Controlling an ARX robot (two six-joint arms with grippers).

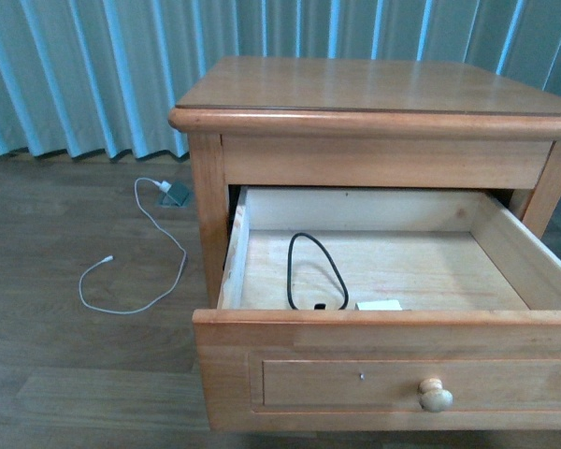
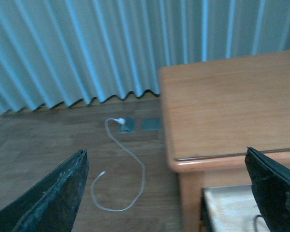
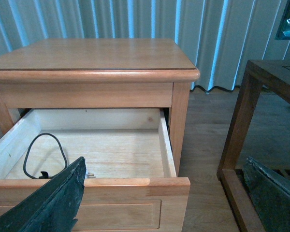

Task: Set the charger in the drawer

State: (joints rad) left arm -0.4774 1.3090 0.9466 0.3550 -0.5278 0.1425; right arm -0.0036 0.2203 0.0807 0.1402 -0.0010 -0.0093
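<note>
White charger (image 1: 379, 305) inside open drawer (image 1: 309, 382)

The drawer (image 1: 383, 327) of the wooden bedside table (image 1: 355, 89) stands pulled open. The charger (image 1: 379, 305) lies inside against the front wall, its black cable (image 1: 290, 271) looping toward the back. A thin white cable (image 1: 181, 257) trails across the floor (image 1: 75, 374) to the table's left.
</note>
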